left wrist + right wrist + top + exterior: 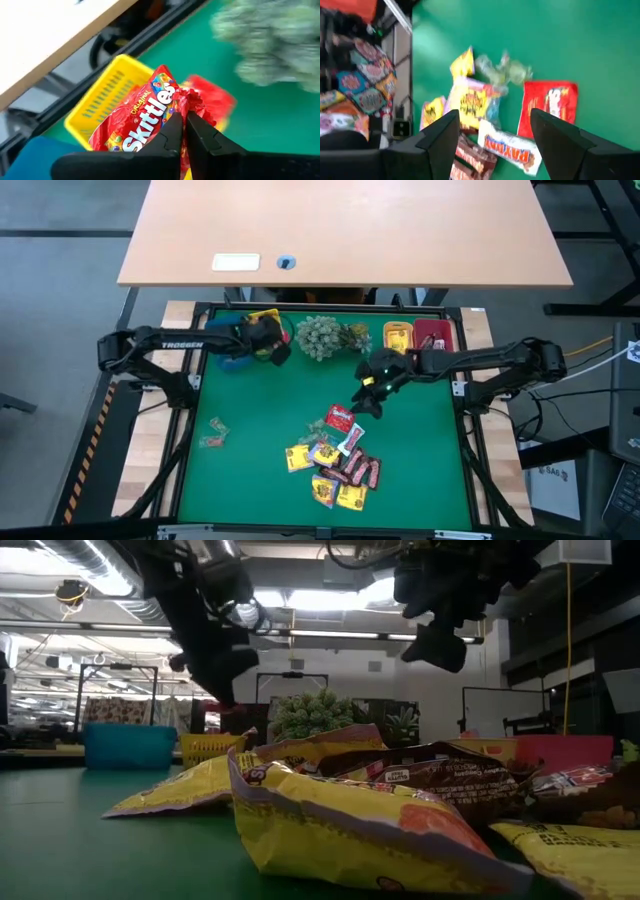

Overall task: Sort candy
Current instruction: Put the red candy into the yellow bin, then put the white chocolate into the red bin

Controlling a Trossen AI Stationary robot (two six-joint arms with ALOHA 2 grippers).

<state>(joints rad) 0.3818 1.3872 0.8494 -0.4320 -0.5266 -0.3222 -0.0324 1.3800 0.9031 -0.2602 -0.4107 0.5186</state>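
Gripping: left gripper pinches red Skittles packet by crimped end, over yellow bin.
Handling: light, crinkly, slippery; edge hold likely best.
Waiting: right gripper spread wide above candy pile.

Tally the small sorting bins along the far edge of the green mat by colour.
blue bin: 1
yellow bin: 1
orange bin: 1
red bin: 1
Total: 4 bins
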